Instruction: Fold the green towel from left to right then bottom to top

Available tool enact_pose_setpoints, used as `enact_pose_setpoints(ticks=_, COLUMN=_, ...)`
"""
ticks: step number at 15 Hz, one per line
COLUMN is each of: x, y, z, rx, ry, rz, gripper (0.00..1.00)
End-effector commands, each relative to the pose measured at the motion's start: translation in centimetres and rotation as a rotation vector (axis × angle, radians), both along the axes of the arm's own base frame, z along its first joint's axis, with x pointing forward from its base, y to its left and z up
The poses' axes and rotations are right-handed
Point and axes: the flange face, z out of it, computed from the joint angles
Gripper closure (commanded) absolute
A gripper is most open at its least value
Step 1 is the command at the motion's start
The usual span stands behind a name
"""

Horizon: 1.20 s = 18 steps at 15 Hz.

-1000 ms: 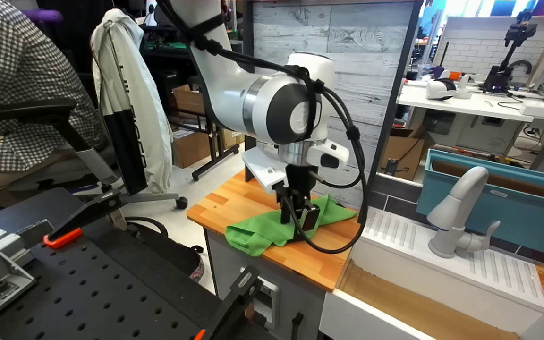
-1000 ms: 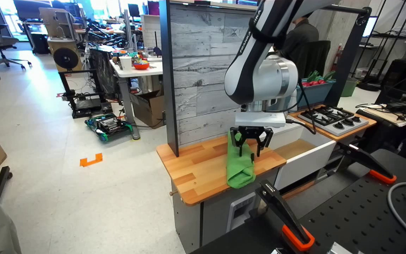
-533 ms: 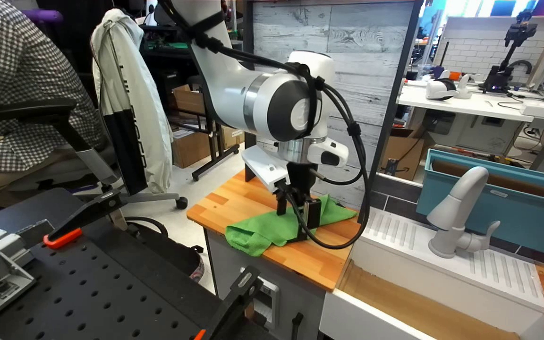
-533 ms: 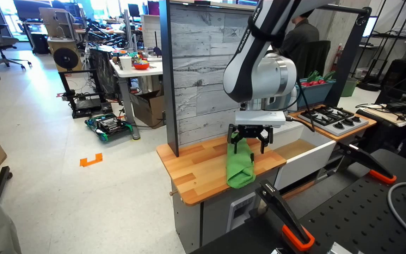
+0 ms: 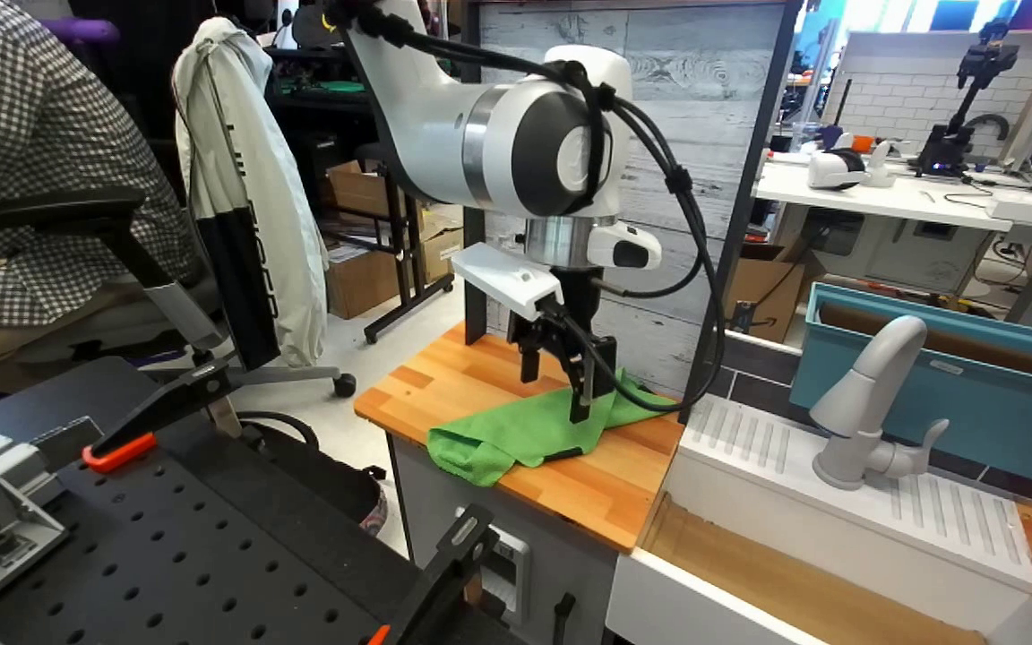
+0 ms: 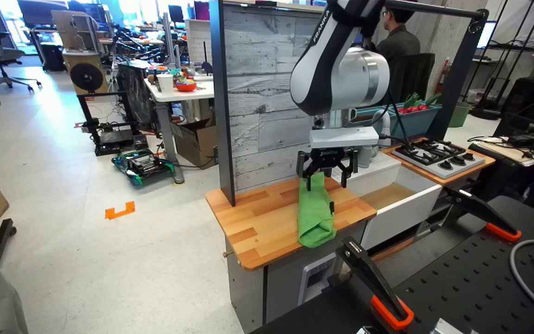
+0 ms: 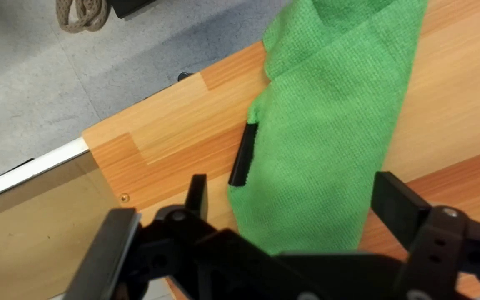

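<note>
The empty hand (image 6: 326,187) — jaws wide apart — above the green towel (image 7: 323,141) on the wooden counter (image 6: 262,220).

Room lies beside the green towel (image 6: 315,220), while a plank panel (image 6: 267,99) blocks behind it

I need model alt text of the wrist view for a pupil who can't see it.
A creased green towel lies on a wooden counter, framed by an open black gripper at the bottom. A black strip shows at the towel's left edge.
</note>
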Motion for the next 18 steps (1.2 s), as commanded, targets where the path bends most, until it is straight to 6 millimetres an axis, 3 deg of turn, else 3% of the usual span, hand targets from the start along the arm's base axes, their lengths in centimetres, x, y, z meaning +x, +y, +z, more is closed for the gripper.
enact_pose_setpoints(ticks=1, x=-0.6, y=2.1, z=1.9, rx=-0.042, ry=0.051, rz=0.159, gripper=0.00)
enact_pose_setpoints(ticks=6, x=-0.2, y=6.7, z=1.0, rx=-0.074, ry=0.061, rz=0.370, gripper=0.00)
enact_pose_setpoints(ticks=11, x=-1.2, y=11.0, z=0.1, rx=-0.100, ry=0.057, rz=0.550, gripper=0.00)
enact_pose_setpoints(ticks=18, x=-3.4, y=14.4, z=-2.2, rx=-0.095, ry=0.077, rz=0.705, gripper=0.00)
